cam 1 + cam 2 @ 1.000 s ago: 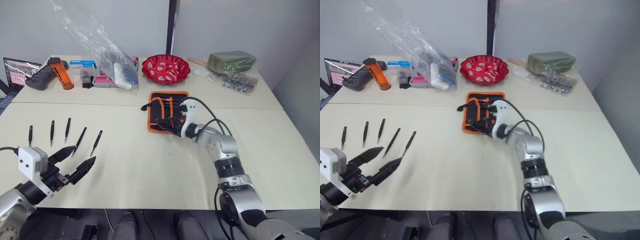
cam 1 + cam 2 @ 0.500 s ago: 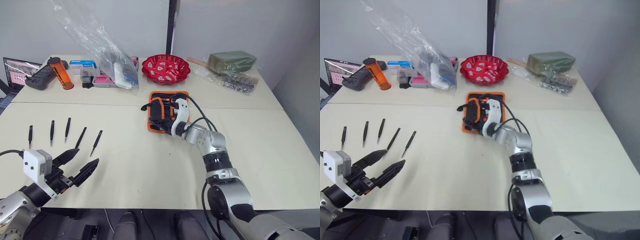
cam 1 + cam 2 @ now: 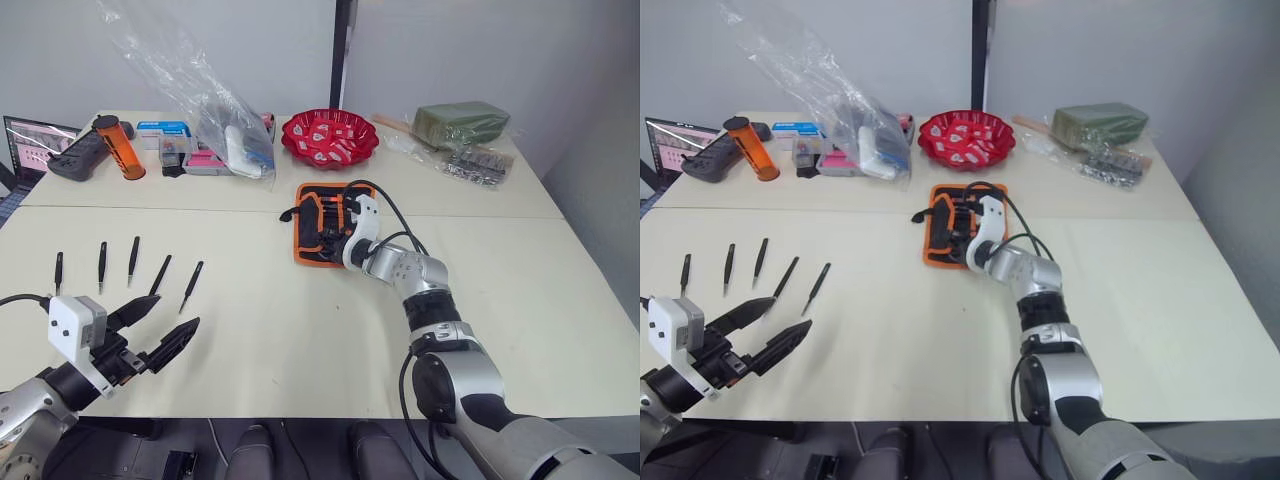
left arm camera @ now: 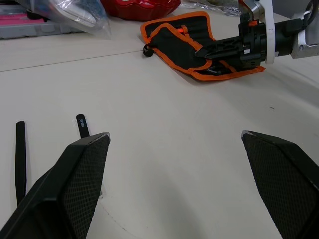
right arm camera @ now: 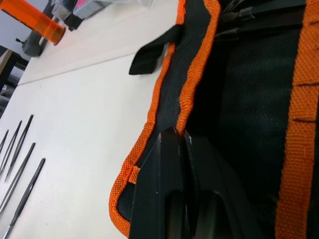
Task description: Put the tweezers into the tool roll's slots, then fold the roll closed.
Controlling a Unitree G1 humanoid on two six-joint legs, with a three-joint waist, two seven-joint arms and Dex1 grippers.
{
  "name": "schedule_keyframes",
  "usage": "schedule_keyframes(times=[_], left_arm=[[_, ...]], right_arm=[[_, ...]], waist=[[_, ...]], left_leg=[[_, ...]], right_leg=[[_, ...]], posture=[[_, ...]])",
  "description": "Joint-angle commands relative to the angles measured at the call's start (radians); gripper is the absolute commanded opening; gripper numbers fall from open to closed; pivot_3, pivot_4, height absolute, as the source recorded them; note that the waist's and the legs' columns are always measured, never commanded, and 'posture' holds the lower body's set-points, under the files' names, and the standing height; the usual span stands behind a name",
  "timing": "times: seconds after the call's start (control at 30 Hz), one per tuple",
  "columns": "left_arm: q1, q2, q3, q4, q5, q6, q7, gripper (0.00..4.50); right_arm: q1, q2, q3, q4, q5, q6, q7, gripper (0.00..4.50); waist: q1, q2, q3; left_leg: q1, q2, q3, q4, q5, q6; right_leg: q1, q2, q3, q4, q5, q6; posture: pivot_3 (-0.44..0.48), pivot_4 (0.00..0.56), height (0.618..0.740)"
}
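Several slim black tweezers lie side by side at the table's left, two of them just beyond my left gripper. The left gripper hovers near the front edge, open and empty. The tool roll, black with orange trim, lies mid-table in front of the red bowl. My right gripper is shut on the orange-trimmed edge of the roll's left flap, pinching the fabric. The slots' orange edging shows beside the flap. A small black strap sticks out at the roll's left.
Along the back stand a red bowl, a clear plastic bag over boxes, an orange cylinder, a black controller and a green packet. Bare tabletop lies between the tweezers and the roll.
My right gripper moved left across the roll and closed on the flap's edge. The left gripper stayed open and hardly shifted.
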Motion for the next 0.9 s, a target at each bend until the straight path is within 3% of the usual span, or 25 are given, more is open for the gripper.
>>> schedule_keyframes(times=[0.03, 0.33, 0.6, 0.77, 0.9], left_arm=[[-0.023, 0.025, -0.003, 0.003, -0.005, -0.009, -0.02, 4.5], [-0.215, 0.136, -0.086, 0.154, 0.068, -0.035, -0.099, 4.5], [-0.452, 0.219, -0.282, 0.332, 0.152, -0.091, -0.263, 4.5], [-0.744, 0.194, -0.511, 0.592, 0.339, -0.242, -0.372, 4.5], [-0.956, 0.137, -0.623, 0.822, 0.448, -0.375, -0.441, 4.5]], right_arm=[[0.009, -0.032, 0.005, -0.07, 0.028, 0.069, 0.04, 0.04], [0.127, -0.174, 0.157, -0.305, 0.029, 0.279, 0.221, 0.04], [0.135, -0.366, 0.326, -0.39, 0.006, 0.287, 0.464, 0.04], [0.125, -0.468, 0.48, -0.418, -0.058, 0.191, 0.636, 0.04], [0.108, -0.47, 0.501, -0.396, -0.086, 0.154, 0.664, 0.04]], waist=[[0.0, 0.0, 0.0], [0.0, 0.0, 0.0], [0.003, 0.001, 0.001], [0.014, 0.001, 0.001], [0.018, 0.001, 0.001]], left_leg=[[0.0, 0.0, 0.0, 0.0, 0.0, 0.0], [-0.001, 0.0, 0.0, 0.0, 0.0, 0.0], [-0.002, 0.0, 0.0, -0.001, 0.0, 0.0], [-0.003, 0.0, -0.001, -0.001, 0.0, 0.0], [-0.004, -0.001, 0.0, 0.0, 0.0, 0.0]], right_leg=[[0.0, 0.0, 0.0, 0.0, 0.0, 0.0], [-0.001, 0.0, 0.0, -0.001, -0.002, 0.003], [-0.002, 0.0, 0.0, -0.001, -0.004, 0.007], [-0.002, 0.0, 0.0, -0.001, -0.004, 0.007], [-0.002, 0.001, 0.0, -0.001, -0.004, 0.008]], posture=[[0.0, 0.15, 0.729], [0.0, 0.15, 0.729], [0.0, 0.15, 0.729], [0.0, 0.15, 0.729], [0.0, 0.15, 0.729]])
